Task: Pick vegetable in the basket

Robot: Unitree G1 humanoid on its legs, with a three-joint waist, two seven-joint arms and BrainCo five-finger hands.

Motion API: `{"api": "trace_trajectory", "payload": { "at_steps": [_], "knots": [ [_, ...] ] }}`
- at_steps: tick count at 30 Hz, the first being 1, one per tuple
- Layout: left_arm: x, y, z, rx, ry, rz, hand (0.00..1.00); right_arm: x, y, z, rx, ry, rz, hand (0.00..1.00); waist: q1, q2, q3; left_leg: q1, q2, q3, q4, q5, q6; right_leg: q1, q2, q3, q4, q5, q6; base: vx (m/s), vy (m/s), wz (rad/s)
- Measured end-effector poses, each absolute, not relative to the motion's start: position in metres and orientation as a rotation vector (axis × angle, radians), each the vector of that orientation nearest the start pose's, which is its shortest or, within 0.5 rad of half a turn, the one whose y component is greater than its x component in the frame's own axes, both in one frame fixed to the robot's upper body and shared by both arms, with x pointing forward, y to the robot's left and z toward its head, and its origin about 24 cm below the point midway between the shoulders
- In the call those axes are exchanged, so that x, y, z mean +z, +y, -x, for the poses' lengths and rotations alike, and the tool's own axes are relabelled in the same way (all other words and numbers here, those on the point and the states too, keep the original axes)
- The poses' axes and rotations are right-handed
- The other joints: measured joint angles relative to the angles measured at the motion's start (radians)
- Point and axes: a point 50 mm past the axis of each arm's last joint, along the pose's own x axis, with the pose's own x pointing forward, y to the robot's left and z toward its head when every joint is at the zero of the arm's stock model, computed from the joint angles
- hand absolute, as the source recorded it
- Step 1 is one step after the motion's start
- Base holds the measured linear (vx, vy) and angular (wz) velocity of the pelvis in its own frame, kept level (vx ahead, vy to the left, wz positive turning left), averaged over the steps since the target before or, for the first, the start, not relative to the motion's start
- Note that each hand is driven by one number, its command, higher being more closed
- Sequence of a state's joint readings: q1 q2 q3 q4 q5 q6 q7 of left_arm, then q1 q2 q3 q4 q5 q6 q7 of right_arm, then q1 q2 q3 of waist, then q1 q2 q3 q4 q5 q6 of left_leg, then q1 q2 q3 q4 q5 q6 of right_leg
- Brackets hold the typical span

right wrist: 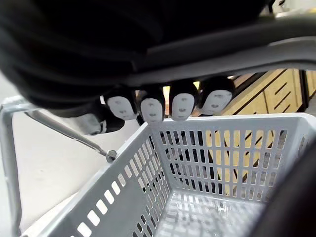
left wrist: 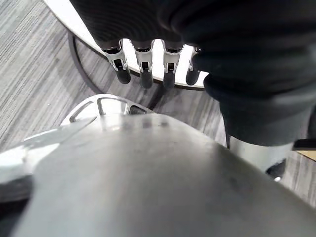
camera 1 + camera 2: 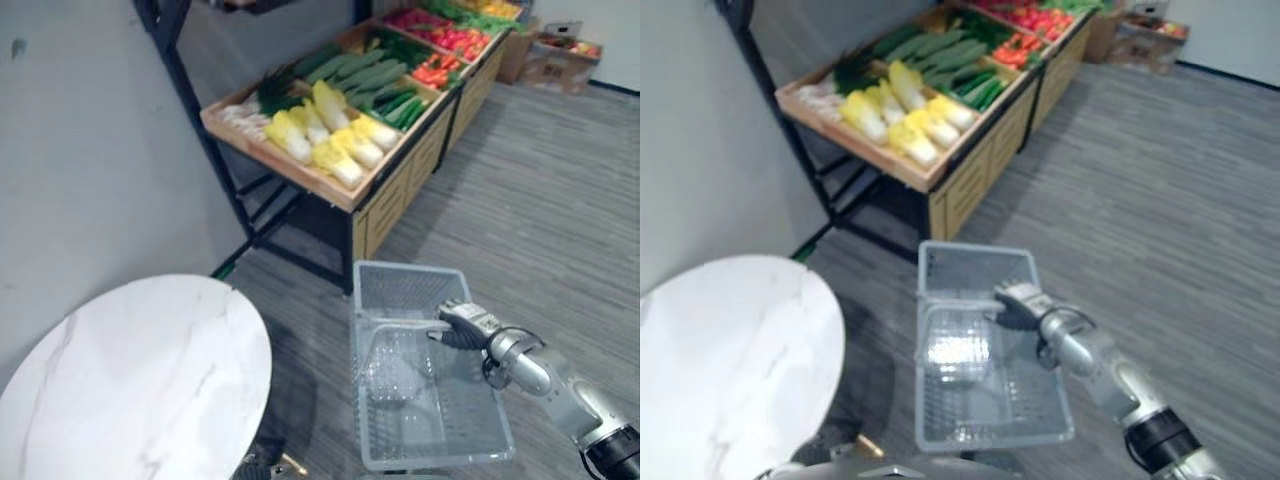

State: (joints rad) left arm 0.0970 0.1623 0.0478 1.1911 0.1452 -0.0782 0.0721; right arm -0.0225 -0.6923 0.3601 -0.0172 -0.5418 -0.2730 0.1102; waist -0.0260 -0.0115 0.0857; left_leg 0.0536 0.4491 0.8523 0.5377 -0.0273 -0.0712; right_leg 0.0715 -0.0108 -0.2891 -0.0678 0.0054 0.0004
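Observation:
A grey plastic basket [image 3: 430,452] hangs over the floor in front of me, with nothing inside it. My right hand [image 3: 465,322] is shut on its wire handle [image 1: 286,47], and the fingers [image 1: 150,109] curl over the bar above the slotted wall [image 1: 222,148]. The vegetables lie on a wooden stand [image 3: 400,180] further ahead: yellow-white cabbages [image 3: 335,140], green cucumbers [image 3: 365,75] and red peppers [image 3: 450,35]. My left hand [image 2: 143,59] hangs low beside me with relaxed fingers and holds nothing.
A round white marble table [image 3: 130,380] stands close on my left, and its edge [image 2: 74,19] is seen past the left hand. A grey wall runs along the left. Cardboard boxes [image 3: 560,55] sit at the far end. Striped grey floor spreads to the right of the stand.

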Motion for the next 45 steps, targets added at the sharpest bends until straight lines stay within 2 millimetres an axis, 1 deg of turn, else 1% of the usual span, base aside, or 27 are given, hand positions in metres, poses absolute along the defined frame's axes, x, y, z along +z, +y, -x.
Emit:
{"api": "trace_trajectory", "payload": {
  "at_steps": [1,2,3,4,5,6,8,12,13,14,16,17,21,25,28,30,31,32,33,35,36,37,38,39,41,42,45],
  "knots": [
    [-0.167,0.222,-0.061,0.121,1.209,-0.273,0.0,0.048,-0.174,-0.233,0.638,-0.186,1.18,1.0,0.001,-0.003,0.005,-0.002,0.004,-0.02,0.026,0.016,0.007,0.005,0.0,0.023,-0.001,0.003,-0.006,0.02,-0.088,-1.09],
    [-0.167,0.224,-0.059,0.143,1.211,-0.268,0.0,0.05,-0.173,-0.233,0.632,-0.196,1.179,1.0,0.007,0.002,0.007,-0.026,-0.011,-0.116,0.072,0.021,0.01,0.005,-0.002,0.096,-0.001,0.006,-0.023,0.03,-0.051,-1.04],
    [-0.167,0.222,-0.059,0.149,1.212,-0.261,0.0,0.051,-0.173,-0.234,0.627,-0.203,1.178,1.0,0.009,0.004,0.009,-0.037,-0.033,-0.171,0.077,0.0,0.006,0.001,-0.004,0.12,0.0,0.003,-0.023,0.02,-0.034,-1.36],
    [-0.167,0.222,-0.057,0.164,1.21,-0.251,0.0,0.051,-0.173,-0.234,0.619,-0.209,1.175,1.0,0.009,0.004,0.011,-0.054,-0.092,-0.275,0.063,-0.049,0.001,-0.006,-0.009,0.174,0.002,0.001,-0.028,0.01,0.003,-1.02],
    [-0.167,0.221,-0.056,0.17,1.212,-0.248,0.0,0.051,-0.172,-0.234,0.617,-0.211,1.175,1.0,0.009,0.004,0.011,-0.058,-0.122,-0.322,0.047,-0.071,-0.003,-0.008,-0.01,0.2,0.004,-0.001,-0.032,0.02,0.023,-1.23],
    [-0.168,0.22,-0.053,0.183,1.216,-0.244,0.0,0.052,-0.172,-0.235,0.61,-0.217,1.174,1.0,0.01,0.008,0.013,-0.061,-0.172,-0.393,-0.008,-0.098,-0.008,-0.013,-0.01,0.235,0.011,-0.002,-0.033,0.02,0.053,-1.01],
    [-0.167,0.221,-0.054,0.197,1.211,-0.239,0.0,0.051,-0.172,-0.235,0.61,-0.214,1.178,1.0,0.01,0.008,0.018,-0.066,-0.237,-0.487,-0.129,-0.101,-0.012,-0.023,-0.009,0.294,0.036,-0.007,-0.039,0.02,0.082,-0.96],
    [-0.167,0.217,-0.056,0.206,1.197,-0.223,0.0,0.05,-0.168,-0.241,0.629,-0.222,1.188,1.0,0.03,0.021,0.025,-0.099,-0.31,-0.683,-0.356,-0.08,-0.016,-0.077,-0.012,0.382,0.077,-0.014,-0.034,-0.01,0.146,-0.85],
    [-0.168,0.212,-0.057,0.2,1.191,-0.213,0.0,0.05,-0.167,-0.242,0.633,-0.223,1.191,1.0,0.035,0.045,0.029,-0.102,-0.314,-0.734,-0.428,-0.023,-0.029,-0.103,-0.006,0.386,0.098,-0.025,-0.016,-0.03,0.234,-0.61],
    [-0.169,0.206,-0.058,0.193,1.188,-0.196,0.0,0.051,-0.168,-0.243,0.635,-0.223,1.199,1.0,0.036,0.082,0.039,-0.097,-0.297,-0.759,-0.455,0.007,-0.04,-0.114,0.01,0.382,0.12,-0.038,0.004,-0.02,0.25,-0.48],
    [-0.168,0.21,-0.061,0.205,1.176,-0.205,0.0,0.043,-0.163,-0.24,0.664,-0.211,1.182,1.0,0.042,0.066,0.048,-0.103,-0.329,-0.732,-0.446,-0.013,-0.029,-0.11,-0.031,0.351,0.12,-0.033,0.024,0.04,0.262,-0.19],
    [-0.167,0.213,-0.063,0.211,1.167,-0.215,0.0,0.043,-0.161,-0.239,0.67,-0.213,1.176,1.0,0.053,0.054,0.061,-0.104,-0.346,-0.722,-0.435,-0.025,-0.019,-0.101,-0.052,0.354,0.103,-0.017,0.053,0.06,0.26,-0.08],
    [-0.166,0.214,-0.061,0.186,1.17,-0.253,0.0,0.045,-0.158,-0.24,0.678,-0.241,1.169,1.0,0.059,0.054,0.059,-0.103,-0.385,-0.702,-0.427,-0.04,0.009,-0.084,-0.096,0.354,0.056,0.006,0.082,0.06,0.158,-0.05],
    [-0.165,0.214,-0.066,0.146,1.154,-0.29,0.0,0.045,-0.156,-0.24,0.675,-0.245,1.151,1.0,0.057,0.054,0.059,-0.106,-0.392,-0.702,-0.439,-0.041,0.012,-0.085,-0.102,0.35,0.033,0.017,0.101,0.07,0.024,-0.05],
    [-0.165,0.211,-0.073,0.117,1.133,-0.313,0.0,0.046,-0.162,-0.24,0.648,-0.228,1.152,1.0,0.057,0.049,0.059,-0.1,-0.4,-0.712,-0.454,-0.042,0.014,-0.091,-0.105,0.343,0.051,-0.007,0.117,0.05,-0.001,0.04],
    [-0.164,0.212,-0.075,0.106,1.129,-0.328,0.0,0.044,-0.167,-0.239,0.622,-0.205,1.145,1.0,0.056,0.028,0.068,-0.082,-0.412,-0.715,-0.468,-0.05,0.019,-0.133,-0.112,0.348,0.161,-0.073,0.121,0.07,0.008,0.03],
    [-0.164,0.215,-0.074,0.096,1.132,-0.35,0.0,0.042,-0.169,-0.238,0.609,-0.192,1.142,1.0,0.053,0.02,0.067,-0.055,-0.425,-0.713,-0.486,-0.059,0.028,-0.161,-0.118,0.352,0.264,-0.116,0.128,0.08,-0.001,-0.22],
    [-0.164,0.215,-0.074,0.082,1.132,-0.362,0.0,0.041,-0.169,-0.238,0.602,-0.181,1.142,1.0,0.057,0.009,0.072,-0.03,-0.424,-0.696,-0.505,-0.06,0.031,-0.233,-0.111,0.345,0.414,-0.124,0.131,0.06,0.005,-0.26],
    [-0.163,0.215,-0.074,0.078,1.133,-0.369,0.0,0.041,-0.169,-0.238,0.597,-0.181,1.138,1.0,0.055,0.008,0.072,-0.022,-0.424,-0.693,-0.506,-0.063,0.034,-0.271,-0.11,0.337,0.497,-0.121,0.127,0.04,0.005,-0.29],
    [-0.162,0.226,-0.073,0.08,1.138,-0.406,0.0,0.04,-0.164,-0.238,0.58,-0.184,1.109,1.0,0.038,-0.025,0.089,0.053,-0.428,-0.688,-0.533,-0.079,0.058,-0.347,-0.135,0.302,0.724,-0.081,0.103,0.05,0.009,-0.11],
    [-0.161,0.229,-0.072,0.083,1.142,-0.412,0.0,0.038,-0.162,-0.238,0.577,-0.182,1.09,1.0,0.033,-0.027,0.092,0.066,-0.417,-0.688,-0.535,-0.086,0.066,-0.365,-0.142,0.281,0.768,-0.053,0.096,0.06,0.012,-0.01],
    [-0.161,0.23,-0.073,0.084,1.14,-0.414,0.0,0.037,-0.159,-0.237,0.575,-0.184,1.075,1.0,0.026,-0.023,0.095,0.072,-0.41,-0.691,-0.534,-0.092,0.072,-0.369,-0.148,0.257,0.78,-0.067,0.081,0.11,0.034,-0.03],
    [-0.161,0.232,-0.074,0.093,1.144,-0.416,0.0,0.037,-0.155,-0.237,0.567,-0.193,1.053,1.0,0.019,-0.032,0.093,0.081,-0.393,-0.69,-0.534,-0.105,0.074,-0.376,-0.156,0.205,0.731,-0.101,0.035,0.09,0.03,-0.02],
    [-0.161,0.232,-0.075,0.094,1.145,-0.415,0.0,0.037,-0.155,-0.237,0.564,-0.192,1.049,1.0,0.018,-0.031,0.093,0.081,-0.385,-0.69,-0.533,-0.108,0.074,-0.379,-0.156,0.187,0.692,-0.102,0.034,0.18,0.011,-0.05],
    [-0.159,0.232,-0.081,0.099,1.132,-0.411,0.0,0.035,-0.156,-0.238,0.552,-0.185,1.046,1.0,0.019,-0.024,0.094,0.081,-0.357,-0.69,-0.528,-0.123,0.061,-0.395,-0.15,0.169,0.479,-0.074,0.073,0.23,-0.034,0.06],
    [-0.159,0.232,-0.083,0.099,1.127,-0.412,0.0,0.035,-0.156,-0.238,0.548,-0.186,1.045,1.0,0.018,-0.025,0.094,0.084,-0.35,-0.69,-0.52,-0.126,0.033,-0.4,-0.157,0.184,0.347,-0.045,0.108,0.26,-0.071,0.14],
    [-0.158,0.231,-0.088,0.098,1.114,-0.412,0.0,0.04,-0.162,-0.241,0.515,-0.189,1.051,1.0,0.015,-0.032,0.09,0.126,-0.343,-0.711,-0.514,-0.177,-0.024,-0.398,-0.197,0.205,0.155,-0.01,0.124,0.44,-0.216,0.3]
  ]
}}
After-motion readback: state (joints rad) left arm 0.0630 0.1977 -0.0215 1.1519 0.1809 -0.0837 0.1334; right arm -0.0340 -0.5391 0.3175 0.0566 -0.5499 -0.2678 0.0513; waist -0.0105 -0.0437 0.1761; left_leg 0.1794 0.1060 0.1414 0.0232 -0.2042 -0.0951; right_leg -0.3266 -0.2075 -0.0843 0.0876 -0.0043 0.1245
